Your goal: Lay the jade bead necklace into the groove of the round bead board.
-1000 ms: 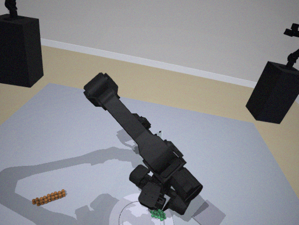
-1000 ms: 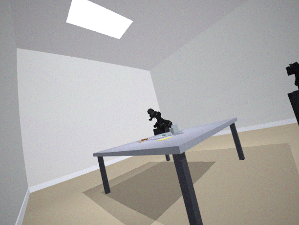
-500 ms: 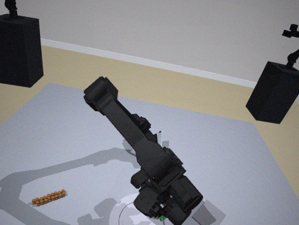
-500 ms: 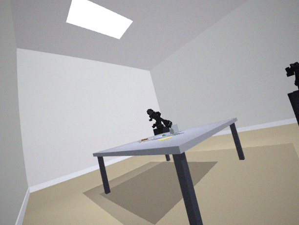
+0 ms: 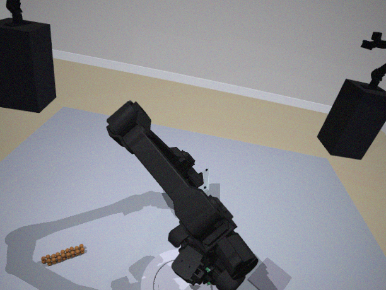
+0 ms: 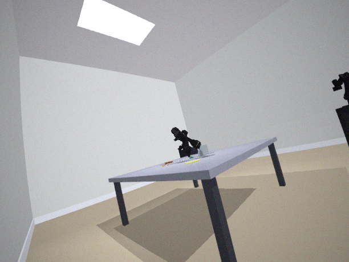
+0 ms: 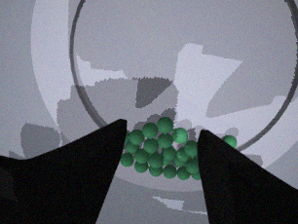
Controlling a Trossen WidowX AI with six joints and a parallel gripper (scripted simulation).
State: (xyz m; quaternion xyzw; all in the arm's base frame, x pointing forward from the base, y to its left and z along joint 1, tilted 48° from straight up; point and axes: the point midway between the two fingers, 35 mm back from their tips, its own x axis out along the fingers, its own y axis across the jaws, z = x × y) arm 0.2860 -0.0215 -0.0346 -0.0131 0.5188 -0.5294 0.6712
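Observation:
The jade bead necklace [image 5: 207,270] [image 7: 155,160] lies bunched in a compact heap near the edge of the round bead board [image 5: 148,275] [image 7: 49,34]. One green bead shows outside the right finger in the wrist view. The board's dark circular groove [image 7: 72,54] runs behind the heap, and most of the ring that shows has no beads on it. My gripper [image 7: 162,131] is partly open and low over the board, one finger on each side of the main heap. I see no clear grip on the beads. The arm hides most of the board and heap in the top view.
A strand of orange beads [image 5: 63,255] [image 6: 169,162] lies left of the board. A grey square piece [image 5: 275,277] lies to its right. A pale upright panel [image 5: 206,180] [image 6: 203,151] stands behind the arm. A flat yellow piece [image 6: 192,162] lies on the table.

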